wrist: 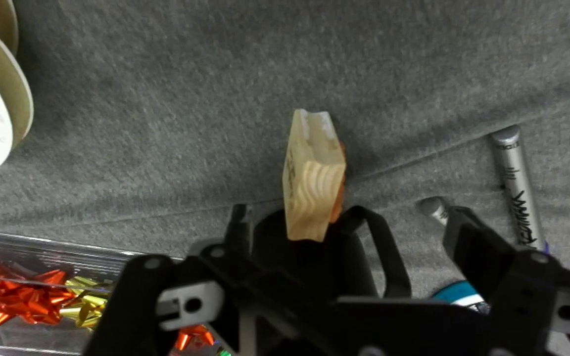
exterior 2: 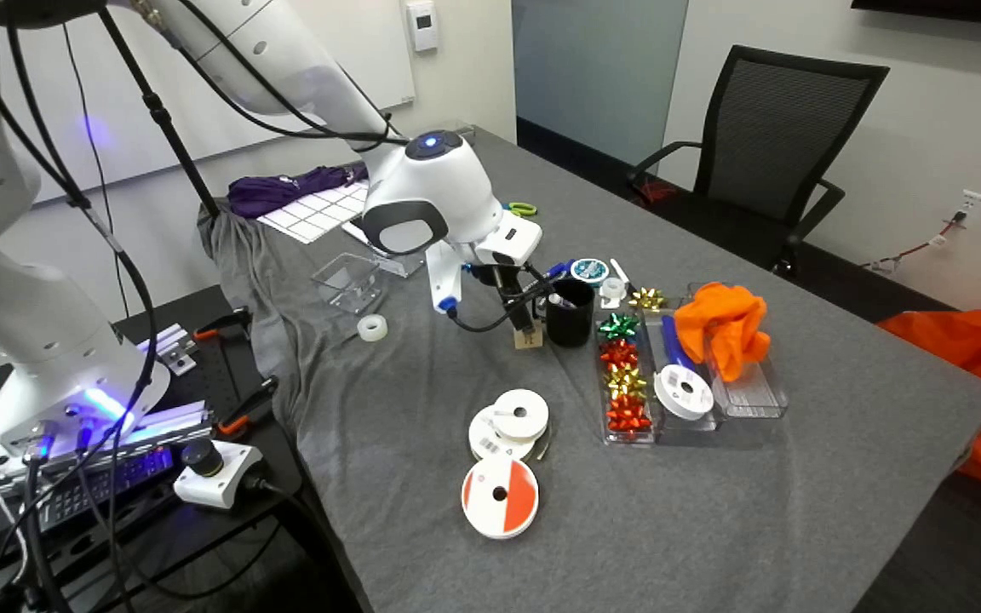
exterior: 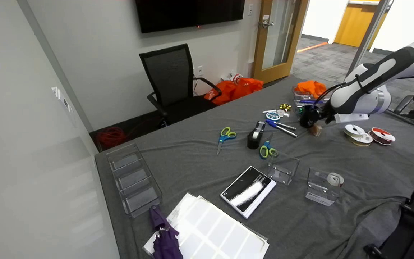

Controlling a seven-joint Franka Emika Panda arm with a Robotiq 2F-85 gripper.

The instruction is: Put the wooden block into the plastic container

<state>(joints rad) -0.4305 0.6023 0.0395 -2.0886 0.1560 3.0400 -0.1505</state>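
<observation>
A grey, cloth-draped surface [exterior 2: 669, 528] is overhung by a white robot arm [exterior 2: 312, 68], seen in both exterior views. At the arm's tip the end effector [wrist: 349, 220] is poised low, its jaws spread wide and nothing held between them. In an exterior view a black-and-white package [exterior: 248, 190] is seen, and near it the plastic container [exterior: 283, 171], small and clear and judged to be the one meant, is set apart from the end effector. Beside the end effector a black mug [exterior 2: 571, 323] is shown, its handle caught in the wrist view within the span of the jaws. Smallest of all, the wooden block [wrist: 312, 183], pale-grained with an orange strip along one side, is found on the surface just beside the mug; whether the two are touching cannot be told. The pick-up is judged to be the step in hand, with the grasp not yet made. For the next move, the block is to be centred between the jaws, with the mug and its handle kept out of the bite, before the grip is closed; a lift straight up and a carry to the container would then be called for
</observation>
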